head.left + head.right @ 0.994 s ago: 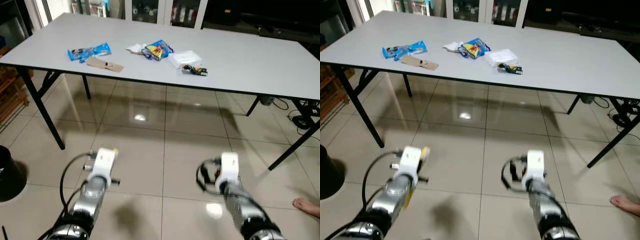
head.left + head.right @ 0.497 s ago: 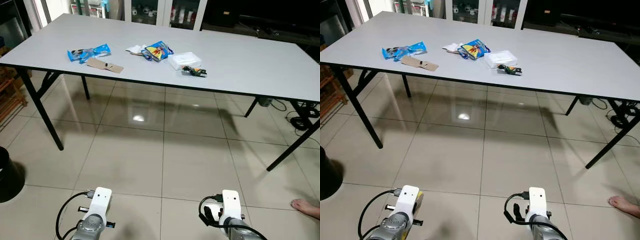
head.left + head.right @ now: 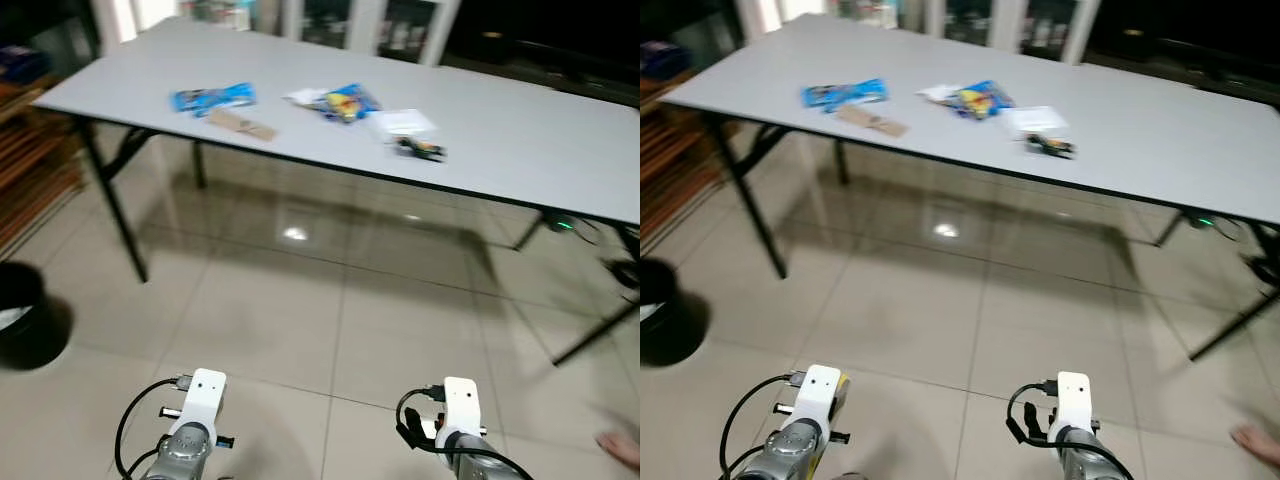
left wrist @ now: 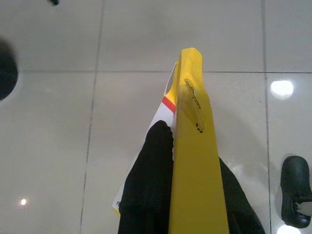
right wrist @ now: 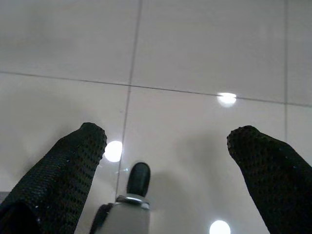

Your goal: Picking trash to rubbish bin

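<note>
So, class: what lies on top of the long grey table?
On the table: a blue wrapper, a brown card piece, a blue-and-yellow packet, a white packet and a small dark item. Anything beneath them is covered.

Open tiled floor (image 3: 300, 330) ahead of us, wide passage up to worktop (image 3: 520, 140). Worktop legs (image 3: 115, 215) at left, angled legs (image 3: 590, 330) at right narrow way under. Black bin (image 3: 25, 315) on floor far left. Person's foot (image 3: 620, 448) at right edge. Wooden rack (image 3: 40, 170) hems left side.
</note>
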